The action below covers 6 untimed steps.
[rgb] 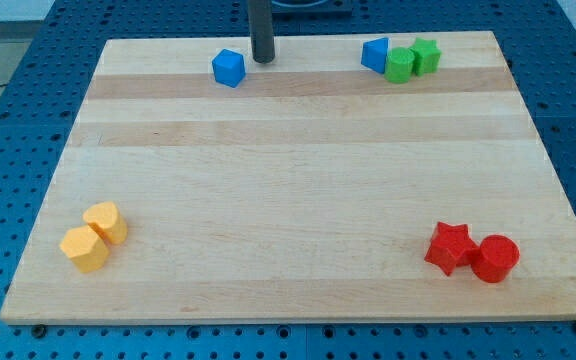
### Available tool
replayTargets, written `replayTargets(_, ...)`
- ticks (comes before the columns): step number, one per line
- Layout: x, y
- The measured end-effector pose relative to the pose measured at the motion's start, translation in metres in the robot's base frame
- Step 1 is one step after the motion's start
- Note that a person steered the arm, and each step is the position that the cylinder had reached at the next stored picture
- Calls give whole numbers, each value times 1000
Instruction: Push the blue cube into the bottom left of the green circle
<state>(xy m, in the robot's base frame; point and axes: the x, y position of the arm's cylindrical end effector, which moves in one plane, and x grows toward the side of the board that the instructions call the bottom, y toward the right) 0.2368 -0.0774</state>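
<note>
Wooden worktop [298,190]: blue cube [228,68] sits well left of green circle [400,66], my tip [262,59] just right of cube, no hand fitted; push not done.

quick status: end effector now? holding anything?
No jaws on this arm: only my tip, holding nothing.
It sits at the view's top, just to the view's right of the blue cube, apparently apart.
</note>
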Motion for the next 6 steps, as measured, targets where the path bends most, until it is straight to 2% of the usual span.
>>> replayTargets(1, -1, -109)
replayTargets(2, 33, -120)
replayTargets(3, 47, -35)
replayTargets(4, 34, 58)
replayTargets(5, 36, 86)
replayTargets(6, 70, -6)
